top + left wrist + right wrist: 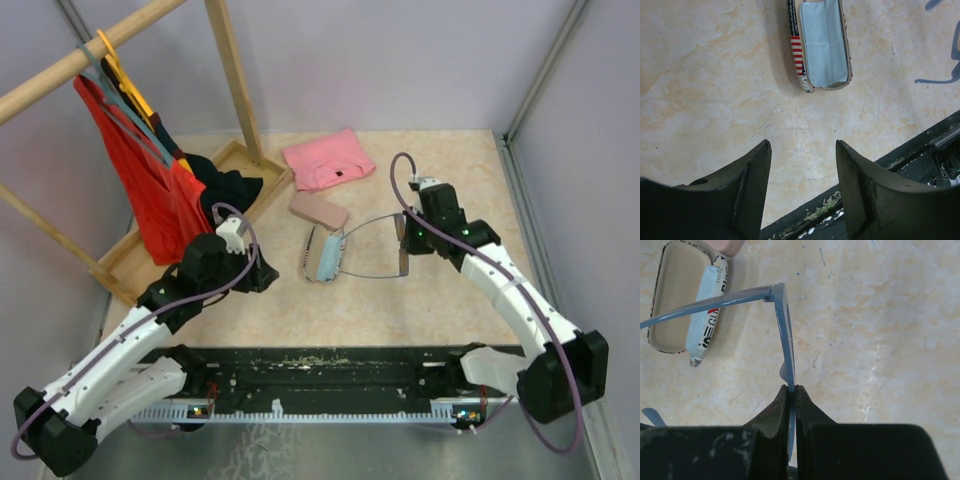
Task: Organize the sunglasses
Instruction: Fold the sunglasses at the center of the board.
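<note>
Pinching the grey-blue sunglasses [784,325] by the front frame, right gripper [792,390] clamped tight. Temples are unfolded, long axis pointing left at the open flag-patterned case [796,50]. Left gripper [802,145] is nearer the case, jaws parted, empty. Probably fold the temples first.

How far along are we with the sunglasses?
Done: the flag-patterned case lies open, cloth inside. In hand: the right gripper is shut on the grey-blue sunglasses, temples unfolded; the left gripper is open and empty. Left: fold them, case them. The pink case is closed; no second pair is visible.
</note>
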Robot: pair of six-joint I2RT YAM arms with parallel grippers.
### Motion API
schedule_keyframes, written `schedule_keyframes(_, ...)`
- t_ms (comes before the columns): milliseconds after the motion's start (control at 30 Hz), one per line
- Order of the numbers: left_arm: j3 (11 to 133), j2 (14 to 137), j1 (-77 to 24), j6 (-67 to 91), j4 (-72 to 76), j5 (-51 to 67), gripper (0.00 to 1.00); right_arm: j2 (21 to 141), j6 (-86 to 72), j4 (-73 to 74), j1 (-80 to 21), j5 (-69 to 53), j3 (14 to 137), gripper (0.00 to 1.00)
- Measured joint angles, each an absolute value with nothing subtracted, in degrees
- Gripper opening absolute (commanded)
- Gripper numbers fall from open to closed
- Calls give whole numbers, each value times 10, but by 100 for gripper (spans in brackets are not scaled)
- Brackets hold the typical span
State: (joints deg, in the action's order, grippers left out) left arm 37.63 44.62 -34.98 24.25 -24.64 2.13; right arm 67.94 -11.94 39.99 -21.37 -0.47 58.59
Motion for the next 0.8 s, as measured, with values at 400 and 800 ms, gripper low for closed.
schedule_keyframes(400, 391, 542, -501, 286, -174, -17, 59, 520, -362, 335, -214, 24, 404, 0)
schedule_keyframes(800, 510, 749, -615, 303, -86, -125, 58, 481, -448, 297, -214, 48, 386, 0)
